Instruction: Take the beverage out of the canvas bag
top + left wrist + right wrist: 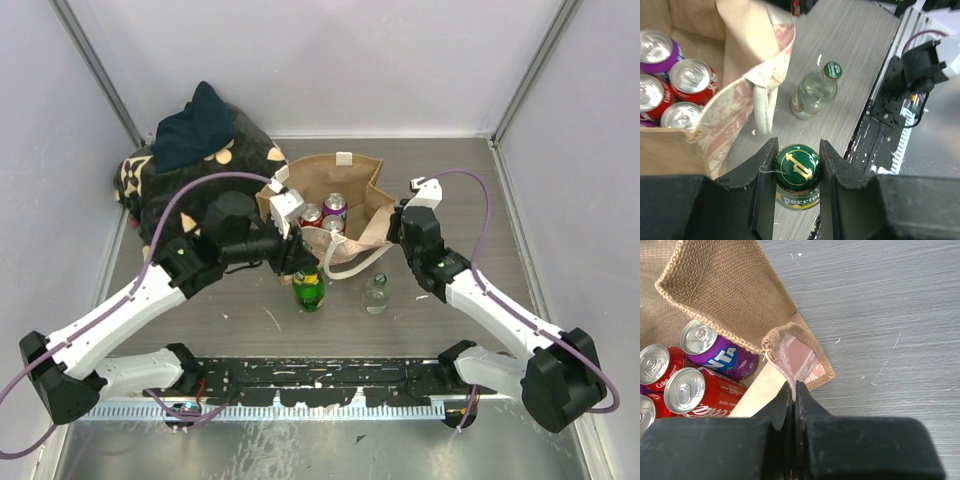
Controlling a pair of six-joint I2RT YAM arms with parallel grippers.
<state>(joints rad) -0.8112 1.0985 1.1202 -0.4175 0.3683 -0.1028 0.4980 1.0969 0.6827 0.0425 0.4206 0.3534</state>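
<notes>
The tan canvas bag (345, 180) stands open at the table's middle, with several soda cans (334, 206) upright inside; they also show in the left wrist view (692, 82) and the right wrist view (690, 390). My left gripper (302, 268) is shut on the cap of a green Perrier bottle (797, 170), which hangs in the air just in front of the bag (730, 125). My right gripper (393, 228) is shut on the bag's right rim (795, 352), its fingers (785, 400) pinching the printed fabric. A clear glass bottle (376, 294) stands on the table to the right of the green one.
A black bag with tan pattern (175, 185) lies at the back left with a dark blue cloth (195, 125) on it. Walls enclose the table on three sides. A black rail (320, 385) runs along the near edge.
</notes>
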